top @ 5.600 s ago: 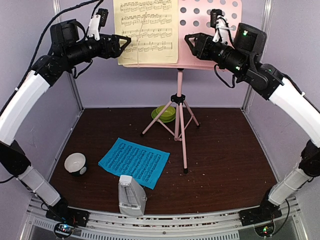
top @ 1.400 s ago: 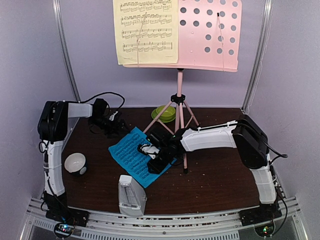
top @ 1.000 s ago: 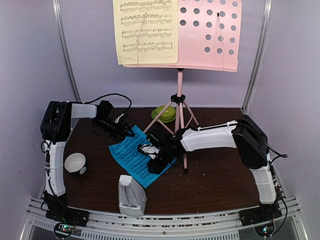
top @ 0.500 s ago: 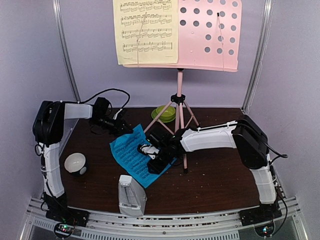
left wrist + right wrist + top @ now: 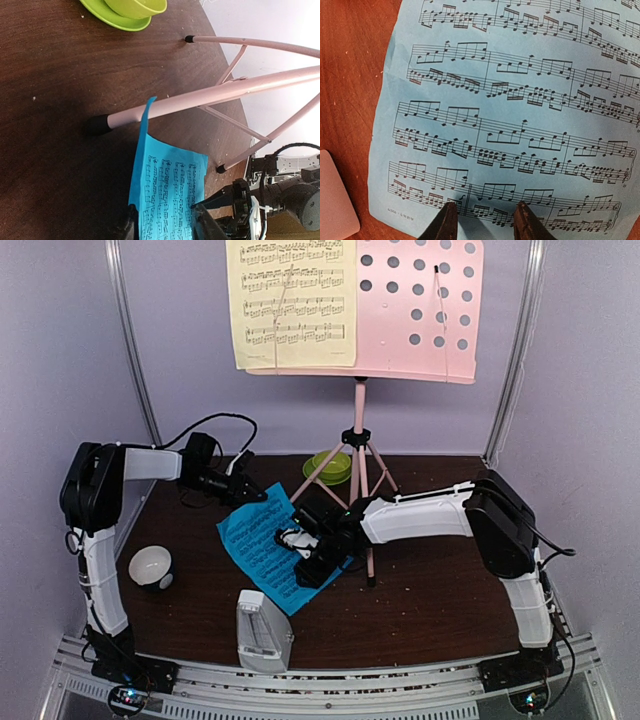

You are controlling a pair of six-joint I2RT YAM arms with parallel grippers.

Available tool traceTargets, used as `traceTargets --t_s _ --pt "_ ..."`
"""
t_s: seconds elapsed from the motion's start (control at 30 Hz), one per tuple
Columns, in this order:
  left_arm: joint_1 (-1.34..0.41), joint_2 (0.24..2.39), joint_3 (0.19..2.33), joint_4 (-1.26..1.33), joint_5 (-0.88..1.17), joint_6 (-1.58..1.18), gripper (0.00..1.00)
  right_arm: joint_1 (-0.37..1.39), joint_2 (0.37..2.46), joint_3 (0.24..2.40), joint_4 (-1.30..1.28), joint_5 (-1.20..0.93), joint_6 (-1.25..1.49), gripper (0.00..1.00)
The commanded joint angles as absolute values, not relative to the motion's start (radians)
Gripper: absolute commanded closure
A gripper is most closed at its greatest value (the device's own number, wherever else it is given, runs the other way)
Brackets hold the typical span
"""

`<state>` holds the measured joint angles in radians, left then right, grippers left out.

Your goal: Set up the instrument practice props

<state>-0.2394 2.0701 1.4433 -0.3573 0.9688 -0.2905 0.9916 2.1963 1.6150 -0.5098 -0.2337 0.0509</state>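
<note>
The pink music stand (image 5: 415, 310) stands at the back with a yellow page (image 5: 292, 302) on its punched panel. A blue sheet-music page (image 5: 262, 552) lies on the brown table in front of it. My left gripper (image 5: 252, 492) is shut on the page's far corner, which is raised off the table. In the left wrist view the blue page (image 5: 170, 185) runs between my left gripper's (image 5: 167, 229) fingers. My right gripper (image 5: 303, 565) is open, tips down on the flat blue page (image 5: 510, 100), right gripper (image 5: 485, 222). The grey-white metronome (image 5: 262, 632) stands by the near edge.
A green bowl on a saucer (image 5: 328, 467) sits behind the stand's tripod legs (image 5: 368, 540). One leg (image 5: 200, 97) passes just beyond the lifted page edge. A white-and-black bowl (image 5: 150, 567) is at the left. Metal posts frame the back corners.
My left gripper closed on the blue page's far corner and drew it slightly up and back, so that edge now stands off the table. The right arm has not moved.
</note>
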Motion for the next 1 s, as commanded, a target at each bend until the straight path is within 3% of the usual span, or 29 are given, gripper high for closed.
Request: traceTargets --t_s 0.0,0.2,0.33,0.67,0.97 --pt "-0.240 2.075 1.439 -0.354 0.944 -0.264 0.64 0.986 2.193 1.589 -0.595 -0.208 0.049 0.60" --pt "-0.244 2.030 1.448 -0.401 0.873 -0.221 0.82 0.977 2.167 1.626 -0.610 -0.201 0.043 0.57" --pt "-0.250 1.968 1.450 -0.458 0.825 -0.147 1.00 0.971 2.139 1.660 -0.630 -0.185 0.043 0.53" --pt "-0.291 1.691 1.361 -0.546 0.665 0.023 1.00 0.967 1.957 1.644 -0.617 -0.124 0.074 0.35" --pt "-0.348 1.502 1.318 -0.590 0.548 0.120 1.00 0.965 1.766 1.491 -0.490 -0.110 0.160 0.19"
